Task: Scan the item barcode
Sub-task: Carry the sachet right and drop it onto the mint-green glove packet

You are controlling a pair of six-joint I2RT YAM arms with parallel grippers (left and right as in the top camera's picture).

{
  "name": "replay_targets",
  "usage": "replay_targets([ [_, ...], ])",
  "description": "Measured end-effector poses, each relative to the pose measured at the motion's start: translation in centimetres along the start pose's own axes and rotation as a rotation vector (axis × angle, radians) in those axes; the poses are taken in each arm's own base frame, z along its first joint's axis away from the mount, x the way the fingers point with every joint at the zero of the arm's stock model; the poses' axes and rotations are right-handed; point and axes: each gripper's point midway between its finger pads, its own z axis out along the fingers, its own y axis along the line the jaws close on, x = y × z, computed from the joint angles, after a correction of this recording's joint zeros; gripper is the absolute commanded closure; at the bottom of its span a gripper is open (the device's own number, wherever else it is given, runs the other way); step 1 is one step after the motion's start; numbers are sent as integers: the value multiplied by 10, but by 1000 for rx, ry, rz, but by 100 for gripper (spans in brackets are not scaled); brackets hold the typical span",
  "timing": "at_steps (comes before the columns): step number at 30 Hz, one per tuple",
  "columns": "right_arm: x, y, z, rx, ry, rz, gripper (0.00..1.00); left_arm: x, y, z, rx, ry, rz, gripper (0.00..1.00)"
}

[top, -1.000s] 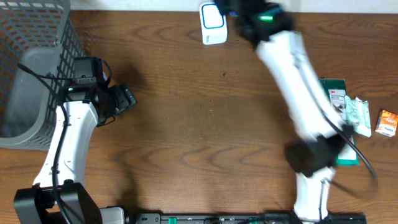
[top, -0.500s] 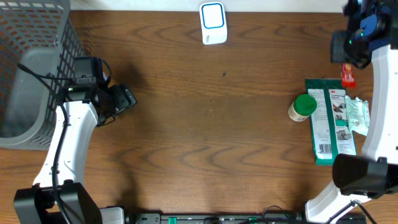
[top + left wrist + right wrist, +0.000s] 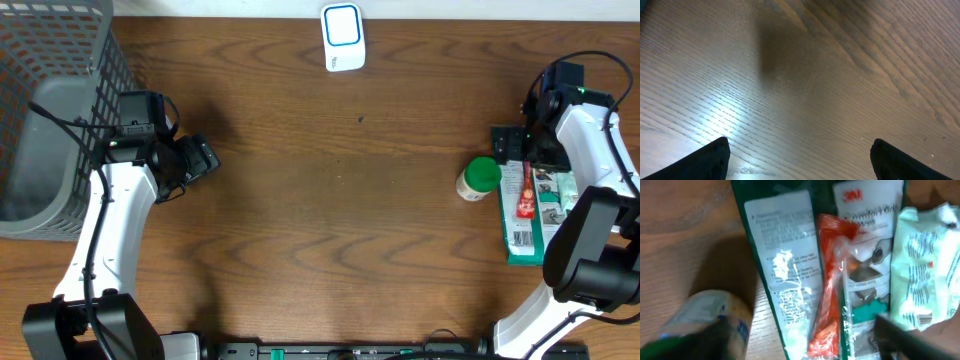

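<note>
Our left gripper (image 3: 800,147) gapes empty over open wood; our right gripper (image 3: 802,330), released, hangs above the orange packet (image 3: 832,270) lying on green packs (image 3: 780,255) at the right edge of the table (image 3: 330,200)

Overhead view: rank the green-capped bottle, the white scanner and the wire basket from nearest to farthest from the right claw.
1. The green-capped bottle, close beside the right claw, on the table's right side.
2. The white scanner, top centre.
3. The wire basket, far left corner.

wooden table (image 3: 330,220) | wire basket (image 3: 92,40) | white scanner (image 3: 343,38) | green-capped bottle (image 3: 478,177) | green packs (image 3: 516,228)
</note>
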Motion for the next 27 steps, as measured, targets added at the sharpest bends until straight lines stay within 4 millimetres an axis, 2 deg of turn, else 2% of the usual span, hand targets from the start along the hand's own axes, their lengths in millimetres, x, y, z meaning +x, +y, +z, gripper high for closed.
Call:
replay_targets([
  [4, 13, 0, -3, -2, 55, -7, 1, 0, 0, 0, 0, 0, 0, 12],
  [6, 15, -1, -14, -2, 79, -10, 1, 0, 0, 0, 0, 0, 0, 12],
  [9, 8, -4, -38, -2, 70, -9, 1, 0, 0, 0, 0, 1, 0, 12],
  [12, -18, -7, -73, -15, -22, 3, 1, 0, 0, 0, 0, 0, 0, 12],
  [14, -30, -7, -85, -20, -74, 8, 1, 0, 0, 0, 0, 0, 0, 12],
  [16, -34, -8, -91, -20, -93, 11, 1, 0, 0, 0, 0, 0, 0, 12],
  [27, -33, -7, -91, -23, -92, 10, 1, 0, 0, 0, 0, 0, 0, 12],
])
